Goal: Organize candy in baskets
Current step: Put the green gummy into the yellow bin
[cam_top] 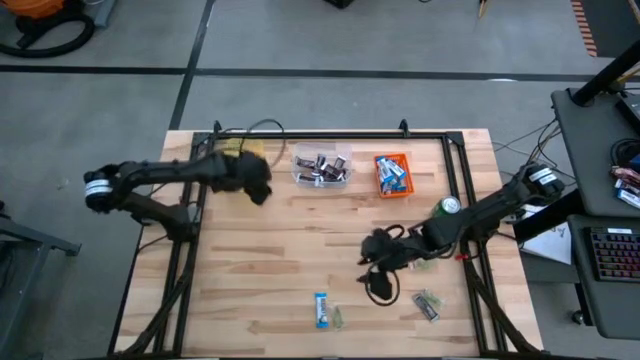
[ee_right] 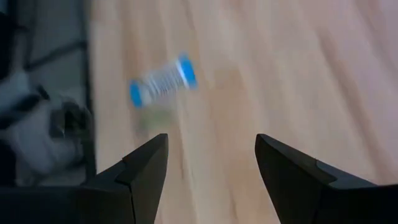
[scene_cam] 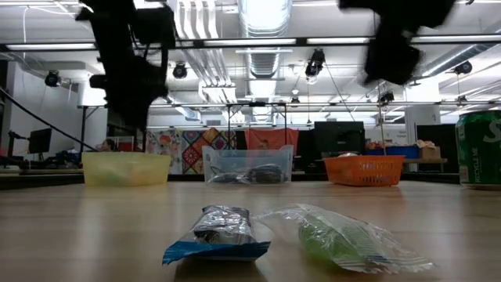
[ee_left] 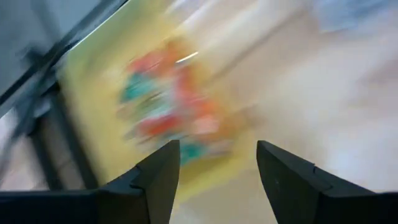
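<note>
Wooden bench (cam_top: 300, 260) carries three baskets along far edge. Left claw (cam_top: 262, 190), fingers spread, empty, hovers beside yellow basket (cam_top: 240, 152) holding red and green candy. Right claw (cam_top: 368, 252), spread, empty, hangs mid-bench; blue-and-white bar (cam_top: 321, 309) lies nearer front edge.

Three baskets stand in a row along the counter's (cam_top: 300, 230) far edge: one (cam_top: 240, 152) toward the left corner, one (cam_top: 321, 165) in the middle, one (cam_top: 393, 174) to its right. A can (cam_top: 449, 206) stands near the right edge. Two wrapped candies (cam_top: 322, 309) lie side by side near the near edge, another (cam_top: 427, 305) toward the near right corner.
</note>
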You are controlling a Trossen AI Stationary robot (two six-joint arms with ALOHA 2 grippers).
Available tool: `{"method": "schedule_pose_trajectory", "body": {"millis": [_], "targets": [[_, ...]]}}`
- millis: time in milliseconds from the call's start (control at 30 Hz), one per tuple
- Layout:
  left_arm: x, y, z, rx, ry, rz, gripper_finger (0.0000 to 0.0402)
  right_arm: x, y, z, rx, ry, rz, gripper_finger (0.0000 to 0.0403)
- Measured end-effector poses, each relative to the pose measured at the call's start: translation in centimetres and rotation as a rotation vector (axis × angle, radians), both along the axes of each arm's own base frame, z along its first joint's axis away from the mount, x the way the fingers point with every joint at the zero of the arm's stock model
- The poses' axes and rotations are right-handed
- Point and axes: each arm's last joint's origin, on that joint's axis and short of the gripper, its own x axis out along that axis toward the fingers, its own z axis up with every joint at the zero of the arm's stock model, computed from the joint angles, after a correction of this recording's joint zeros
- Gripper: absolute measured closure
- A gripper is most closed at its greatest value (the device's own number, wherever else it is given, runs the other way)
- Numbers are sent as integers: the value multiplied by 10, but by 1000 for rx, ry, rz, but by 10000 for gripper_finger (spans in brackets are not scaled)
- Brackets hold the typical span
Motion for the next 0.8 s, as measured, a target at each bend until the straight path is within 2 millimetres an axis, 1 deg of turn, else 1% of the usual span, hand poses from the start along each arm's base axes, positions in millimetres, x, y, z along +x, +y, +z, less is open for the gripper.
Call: {"method": "schedule_pose_trajectory", "body": {"millis": [67,167,267,300,367,400,433,500,567,667,800], "targets": [[10,-26,6,26,-100,-90,206,-13,1,-8,47,174,-66,170],[25,-69,14,97,-257,-239,206,-38,1,-20,39,451,-211,170],[33,-113,21,176,-390,-391,206,-66,3,-28,-34,711,-364,170],[34,-127,22,197,-428,-434,206,-74,3,-29,-66,783,-394,170],[34,-150,25,240,-494,-502,206,-86,4,-29,-141,869,-402,170],[34,-161,26,259,-527,-530,206,-89,5,-30,-179,890,-365,170],[33,-171,27,276,-555,-554,206,-92,5,-30,-216,898,-292,170],[32,-186,29,297,-604,-589,206,-94,10,-32,-268,872,-120,170],[30,-197,29,301,-637,-615,206,-95,14,-35,-300,837,-6,170],[29,-208,29,287,-672,-638,206,-96,12,-42,-343,818,54,170],[30,-216,25,280,-686,-650,206,-97,10,-52,-356,796,62,170]]}}
